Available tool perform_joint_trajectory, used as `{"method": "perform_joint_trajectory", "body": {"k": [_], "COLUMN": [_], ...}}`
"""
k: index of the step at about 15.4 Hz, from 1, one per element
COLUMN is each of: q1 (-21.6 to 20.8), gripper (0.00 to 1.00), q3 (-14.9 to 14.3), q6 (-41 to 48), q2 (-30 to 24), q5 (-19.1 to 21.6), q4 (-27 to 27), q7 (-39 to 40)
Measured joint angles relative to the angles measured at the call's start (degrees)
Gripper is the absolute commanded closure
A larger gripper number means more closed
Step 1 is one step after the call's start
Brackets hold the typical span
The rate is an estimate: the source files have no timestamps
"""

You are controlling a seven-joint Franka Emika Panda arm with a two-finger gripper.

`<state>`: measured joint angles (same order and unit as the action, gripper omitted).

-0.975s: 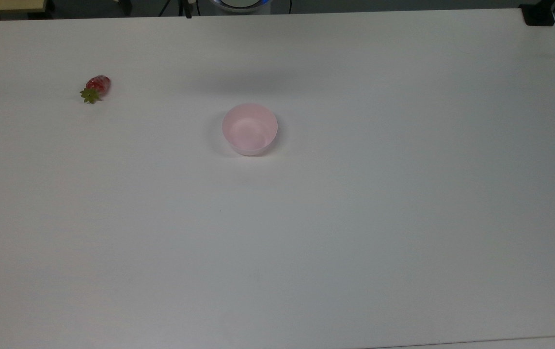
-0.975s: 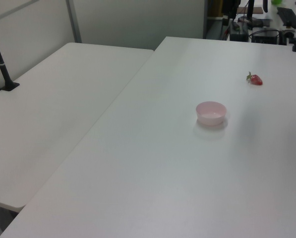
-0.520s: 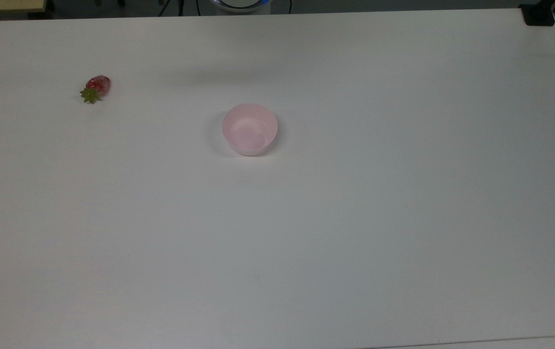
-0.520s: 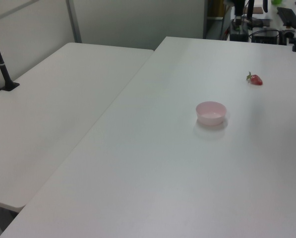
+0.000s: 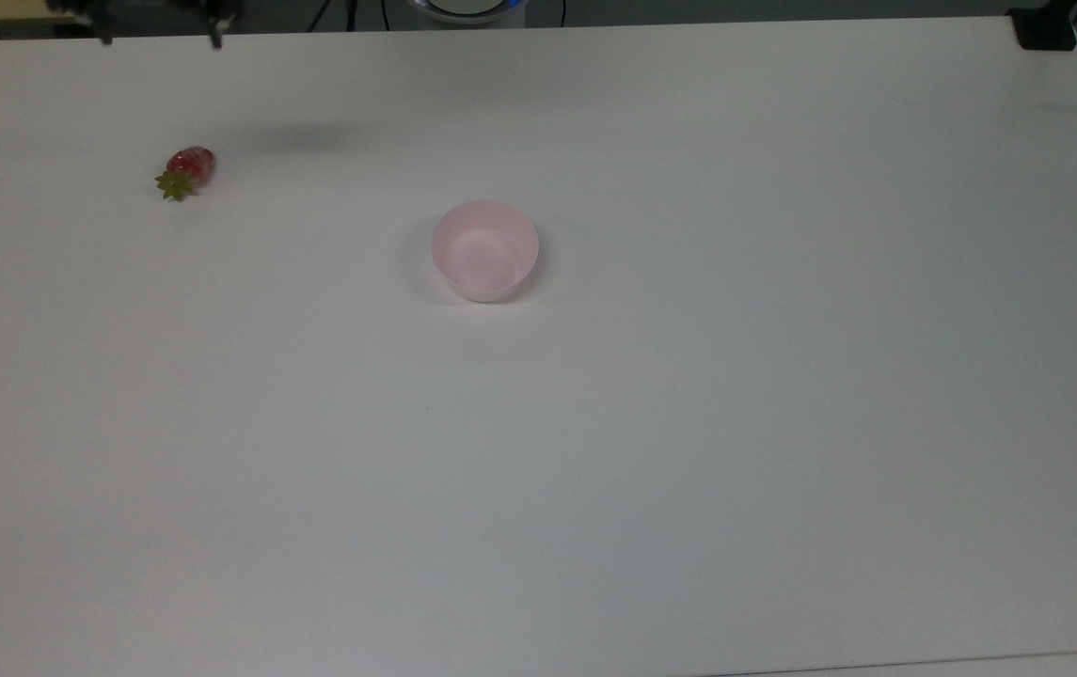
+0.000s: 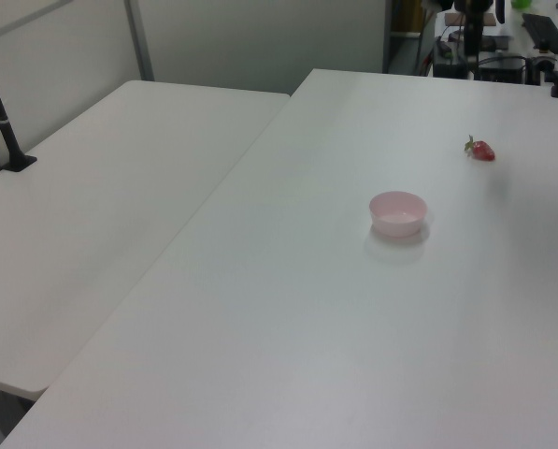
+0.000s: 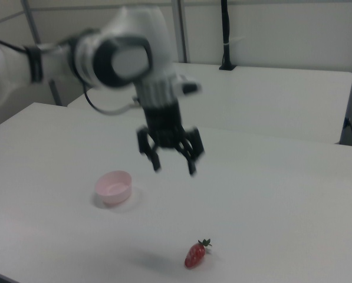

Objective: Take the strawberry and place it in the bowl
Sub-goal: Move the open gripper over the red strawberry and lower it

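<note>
Below the spread-fingered, empty tool (image 7: 174, 163), the glossy red toy strawberry (image 7: 194, 254) is lying sideways, risking rolling if pinched off-centre.

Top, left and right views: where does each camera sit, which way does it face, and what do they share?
Top view: overhead, looking down on the table; gripper at the top edge.
Left view: raised, beyond the bowl from the strawberry.
Right view: raised, on the strawberry's side, facing the arm and open gripper.
All three share the strawberry and bowl.
</note>
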<state>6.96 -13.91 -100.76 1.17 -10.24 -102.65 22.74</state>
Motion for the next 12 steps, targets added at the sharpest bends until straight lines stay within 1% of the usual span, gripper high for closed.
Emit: {"method": "perform_joint_trajectory", "body": {"k": [3,5,6,8,10,12], "q1": [1.5,2.0,2.0,2.1,2.0,2.0], "gripper": [0.0,0.01,0.03,0.04,0.05,0.06], "q3": [-3.9,-6.2,-7.1,-8.1,-8.2,-8.3], "q6": [-13.2,-20.9,-23.7,-26.3,-26.7,-27.3], "q2": [0.7,1.0,1.2,1.6,2.5,3.9], "q5": [0.0,0.0,0.0,1.5,5.4,8.1], "q4": [-10.1,-15.6,-17.8,-20.7,-21.6,-21.7], "q7": [-1.0,-1.8,-2.3,-4.2,-5.2,-5.5]}}
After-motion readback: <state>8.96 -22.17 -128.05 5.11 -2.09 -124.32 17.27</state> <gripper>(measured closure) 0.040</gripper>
